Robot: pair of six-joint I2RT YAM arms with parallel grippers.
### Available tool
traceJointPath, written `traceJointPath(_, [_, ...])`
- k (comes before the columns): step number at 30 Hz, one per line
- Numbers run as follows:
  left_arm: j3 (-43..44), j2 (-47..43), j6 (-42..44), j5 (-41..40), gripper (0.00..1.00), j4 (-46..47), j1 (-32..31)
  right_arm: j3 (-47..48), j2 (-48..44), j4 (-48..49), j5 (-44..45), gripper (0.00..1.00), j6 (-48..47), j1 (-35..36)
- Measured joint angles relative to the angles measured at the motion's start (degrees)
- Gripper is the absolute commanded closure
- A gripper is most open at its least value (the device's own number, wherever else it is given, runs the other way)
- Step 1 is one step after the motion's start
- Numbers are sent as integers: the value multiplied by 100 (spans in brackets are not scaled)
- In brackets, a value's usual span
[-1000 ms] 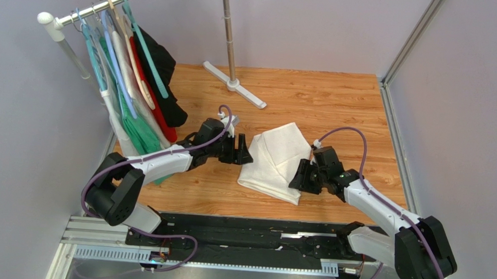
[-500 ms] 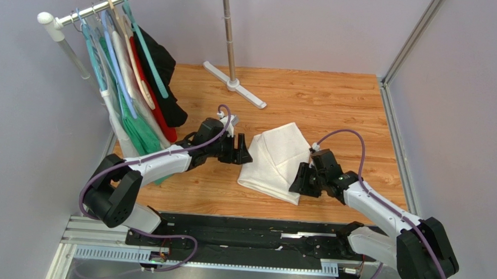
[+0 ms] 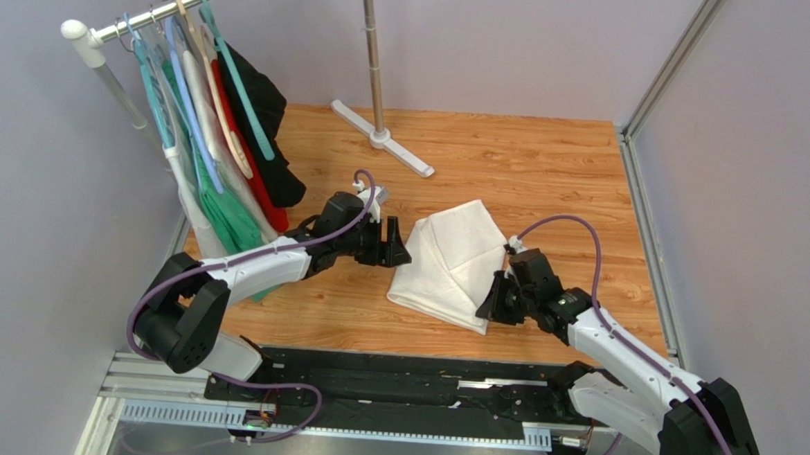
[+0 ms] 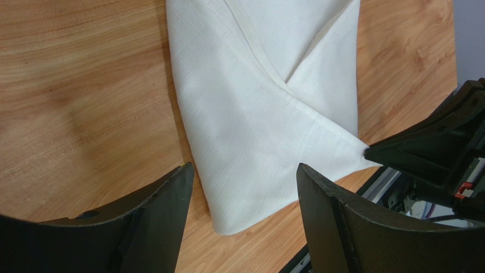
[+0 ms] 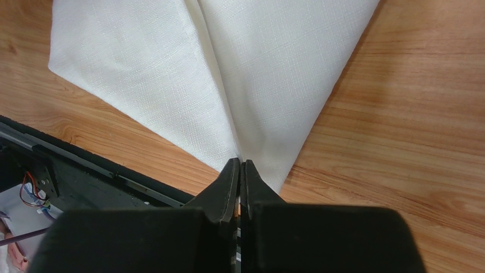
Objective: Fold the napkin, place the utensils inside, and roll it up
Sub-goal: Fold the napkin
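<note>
The left gripper [image 3: 399, 249] is held wide-fingered and empty at the 9 o'clock edge of the white napkin [image 3: 449, 263], which is laid on the table [image 3: 558, 173] folded into overlapped, hemmed flaps, its 5 o'clock corner pinched by the closed right gripper [image 3: 484, 307].

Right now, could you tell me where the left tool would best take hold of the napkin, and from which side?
Probably the near-left corner of the napkin, approached from the left and above. The folded cloth lies flat, but that corner juts over the table, and the open left tool hangs over it. The right tool is shut on the near-right corner, so the grips would match.
</note>
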Motion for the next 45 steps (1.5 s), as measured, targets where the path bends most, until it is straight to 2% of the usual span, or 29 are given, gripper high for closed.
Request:
traceJointPath(4, [0,2,-7,15,24,2,0,-98,-219,-31,46,100,57,59])
traceJointPath(17, [-7,151,-26,105,24,76,0,-267,-114,-35,326,100,166,133])
traceJointPath(29, [-671,750,-476,402,25,955,9,-380,201,125,525,100,166,136])
traceJointPath(34, [-1008,721,-855,647,25,1576,4,-380,286,221,527,100,166,138])
traceJointPath(38, [-1261,560,-1047,728,25,1729,0,-374,356,326,522,100,166,138])
traceJointPath(45, [-1388,518,-1189,791,32,1816,-11,-372,378,372,527,100,162,138])
